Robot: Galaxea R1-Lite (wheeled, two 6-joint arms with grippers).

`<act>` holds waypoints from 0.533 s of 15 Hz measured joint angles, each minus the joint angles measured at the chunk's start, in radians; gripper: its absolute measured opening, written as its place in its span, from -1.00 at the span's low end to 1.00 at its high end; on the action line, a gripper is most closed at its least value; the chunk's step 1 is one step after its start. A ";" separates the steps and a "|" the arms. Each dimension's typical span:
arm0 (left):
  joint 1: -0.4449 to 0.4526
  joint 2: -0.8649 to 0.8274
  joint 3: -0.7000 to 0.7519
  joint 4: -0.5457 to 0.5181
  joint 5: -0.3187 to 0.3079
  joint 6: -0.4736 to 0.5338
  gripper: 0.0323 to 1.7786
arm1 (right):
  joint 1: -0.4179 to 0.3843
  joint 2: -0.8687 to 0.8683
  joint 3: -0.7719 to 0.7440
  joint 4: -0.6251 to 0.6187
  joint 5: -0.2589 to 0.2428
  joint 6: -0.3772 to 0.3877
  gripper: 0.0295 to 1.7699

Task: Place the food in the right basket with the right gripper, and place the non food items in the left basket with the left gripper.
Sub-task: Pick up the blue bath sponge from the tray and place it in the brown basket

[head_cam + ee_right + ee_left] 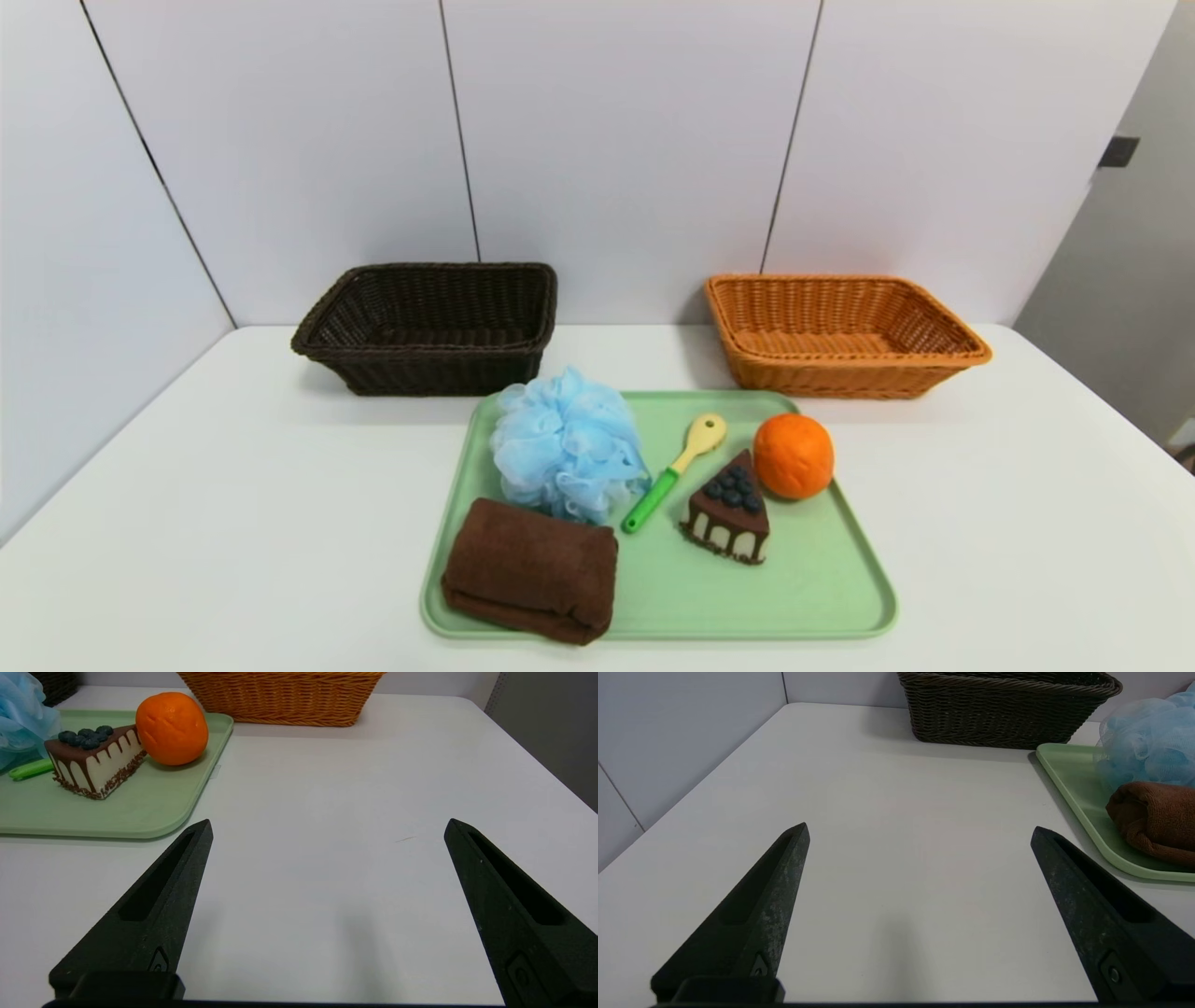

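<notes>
Sitting mid-table, a green tray (pixel 840 597) carries everything: blue puff (pixel 567 455) at its back left, brown towel (pixel 532 569) at its front left, spoon (pixel 674 471) just right of the puff, cake wedge (pixel 730 511) right of the spoon, orange (pixel 793 455) touching the cake at the tray's right edge. Behind the tray, the dark basket (pixel 429 327) to its left and the tan basket (pixel 840 334) to its right both hold nothing. White table (pixel 187 523), pale panelled wall (pixel 616 140) behind. Left gripper (pixel 920 830) hovers level over bare table left of the tray, right gripper (pixel 327 826) likewise right of it; both spread wide, gripping nothing.
</notes>
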 joint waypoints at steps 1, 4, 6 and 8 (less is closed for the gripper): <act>0.000 0.000 0.000 0.000 0.000 0.000 0.90 | 0.001 0.000 0.000 0.000 0.000 0.001 0.93; 0.000 0.000 0.000 0.000 0.001 0.000 0.90 | 0.001 0.000 0.000 0.001 0.001 0.002 0.93; 0.000 0.000 0.000 0.000 -0.001 0.016 0.90 | 0.001 0.000 0.000 0.001 0.001 0.001 0.93; 0.000 0.000 0.000 0.000 -0.003 0.031 0.90 | 0.001 0.000 0.000 0.002 0.002 0.000 0.93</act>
